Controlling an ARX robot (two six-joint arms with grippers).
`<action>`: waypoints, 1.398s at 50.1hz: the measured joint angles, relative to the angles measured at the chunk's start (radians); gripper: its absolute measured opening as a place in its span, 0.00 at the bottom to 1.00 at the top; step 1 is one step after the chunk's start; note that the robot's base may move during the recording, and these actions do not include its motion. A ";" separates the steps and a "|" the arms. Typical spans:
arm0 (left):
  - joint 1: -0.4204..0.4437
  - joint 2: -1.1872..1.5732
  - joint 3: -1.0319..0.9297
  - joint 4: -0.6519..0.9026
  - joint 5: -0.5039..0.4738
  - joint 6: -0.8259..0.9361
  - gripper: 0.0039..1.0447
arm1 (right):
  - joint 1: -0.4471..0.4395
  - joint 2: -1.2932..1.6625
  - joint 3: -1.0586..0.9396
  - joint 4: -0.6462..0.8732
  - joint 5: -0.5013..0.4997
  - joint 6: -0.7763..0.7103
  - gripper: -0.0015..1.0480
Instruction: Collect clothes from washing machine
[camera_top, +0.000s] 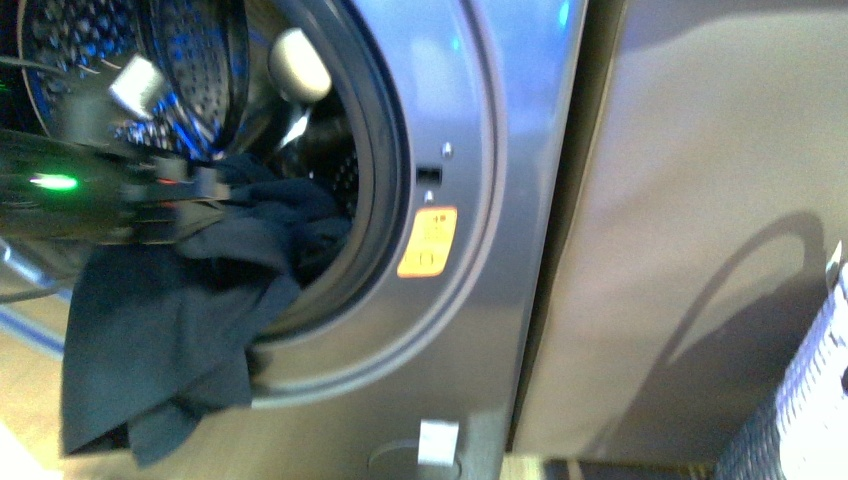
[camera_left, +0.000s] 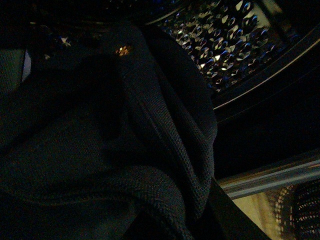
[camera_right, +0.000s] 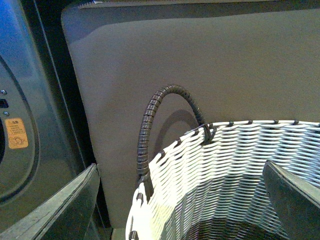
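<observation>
The grey washing machine (camera_top: 500, 120) fills the front view, with its round opening and perforated drum (camera_top: 190, 60). The navy clothes (camera_top: 170, 330) hang out of the opening over the lower rim. My left gripper (camera_top: 205, 190) is shut on the clothes at the mouth of the drum. In the left wrist view the ribbed navy fabric (camera_left: 150, 150) fills the picture and hides the jaws, with the drum wall (camera_left: 225, 40) beyond. My right gripper (camera_right: 182, 205) is open and empty over the woven basket (camera_right: 215, 165); its fingers (camera_right: 65, 205) stand wide apart.
A grey panel (camera_top: 700, 220) stands right of the machine. The woven basket's edge (camera_top: 800, 390) shows at the far right of the front view. An orange sticker (camera_top: 427, 241) is on the machine's front. The basket has a dark loop handle (camera_right: 160, 115).
</observation>
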 joint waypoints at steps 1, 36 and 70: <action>0.004 -0.017 -0.006 0.000 0.003 -0.002 0.06 | 0.000 0.000 0.000 0.000 0.000 0.000 0.93; 0.045 -0.525 0.043 -0.168 0.171 -0.056 0.06 | 0.000 0.000 0.000 0.000 0.000 0.000 0.93; -0.224 -0.425 0.592 -0.293 0.115 -0.079 0.06 | 0.000 0.000 0.000 0.000 0.000 0.000 0.93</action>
